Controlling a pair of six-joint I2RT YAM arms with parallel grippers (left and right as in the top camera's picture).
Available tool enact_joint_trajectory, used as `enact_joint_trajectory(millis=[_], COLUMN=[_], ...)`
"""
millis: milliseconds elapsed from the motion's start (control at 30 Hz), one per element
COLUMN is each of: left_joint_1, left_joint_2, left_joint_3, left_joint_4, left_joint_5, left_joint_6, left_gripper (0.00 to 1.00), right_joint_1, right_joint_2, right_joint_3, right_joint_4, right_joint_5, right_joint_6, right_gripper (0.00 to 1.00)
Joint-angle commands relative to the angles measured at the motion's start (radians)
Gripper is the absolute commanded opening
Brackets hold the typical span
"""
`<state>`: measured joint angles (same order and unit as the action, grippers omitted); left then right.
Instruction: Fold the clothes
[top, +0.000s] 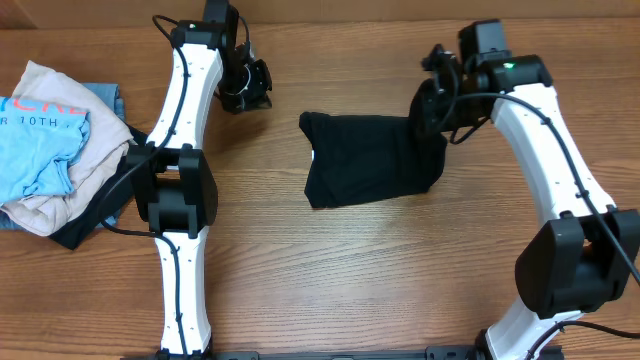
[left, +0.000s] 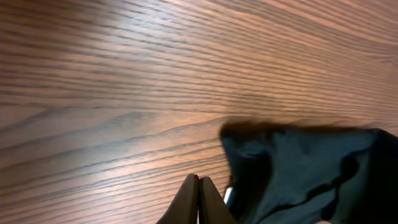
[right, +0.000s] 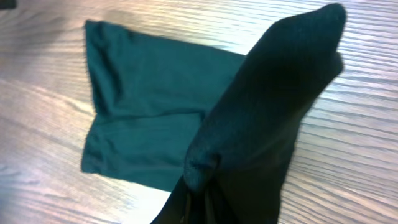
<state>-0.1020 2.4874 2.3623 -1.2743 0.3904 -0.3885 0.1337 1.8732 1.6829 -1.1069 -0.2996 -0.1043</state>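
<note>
Bunched in the clenched right hand (right: 200, 198), one end of the plain matte black short-sleeved T-shirt (right: 149, 118) is held raised; the rest is spread mid wooden surface (top: 400, 260), its long axis left to right. Pink lettering on the light blue shirt (top: 40, 145) can only partly be read. The left hand (left: 199, 196) is clenched empty.

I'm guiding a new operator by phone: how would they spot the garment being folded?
On the wooden table, look at the middle, between the left arm and right arm. A black T-shirt lies there in a rough rectangle, its right edge pinched up by the right gripper. Unlike the light blue shirt and cream garment piled far left, it is plain black and alone.
</note>
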Motion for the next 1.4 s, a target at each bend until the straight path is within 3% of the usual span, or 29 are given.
enact_joint_trajectory(millis=[0,167,633,1067,1367], left_joint_1=[-0.001,-0.003,-0.002,-0.002,-0.003], left_joint_2=[-0.018,-0.017,-0.007,-0.007,-0.007], left_joint_3=[0.002,0.0,-0.106,-0.118,-0.118], left_joint_4=[-0.025,-0.034,0.021,0.044,0.03], left_joint_5=[-0.104,-0.185,-0.188,-0.188,-0.188], left_joint_6=[0.038,0.037,0.037,0.037,0.037], left_gripper=[0.04,0.04,0.04,0.04,0.04], right_joint_1=[0.045,0.101,0.216,0.288,0.317], right_joint_2=[-0.013,-0.013,-0.012,-0.01,0.016], right_joint_3=[0.034,0.034,0.03,-0.187,-0.192], right_joint_4=[0.023,0.058,0.128,0.389,0.445], right_joint_5=[-0.016,-0.016,-0.015,-0.016,-0.004], right_joint_6=[0.042,0.106,0.135,0.13,0.131], right_gripper=[0.04,0.04,0.04,0.04,0.06])
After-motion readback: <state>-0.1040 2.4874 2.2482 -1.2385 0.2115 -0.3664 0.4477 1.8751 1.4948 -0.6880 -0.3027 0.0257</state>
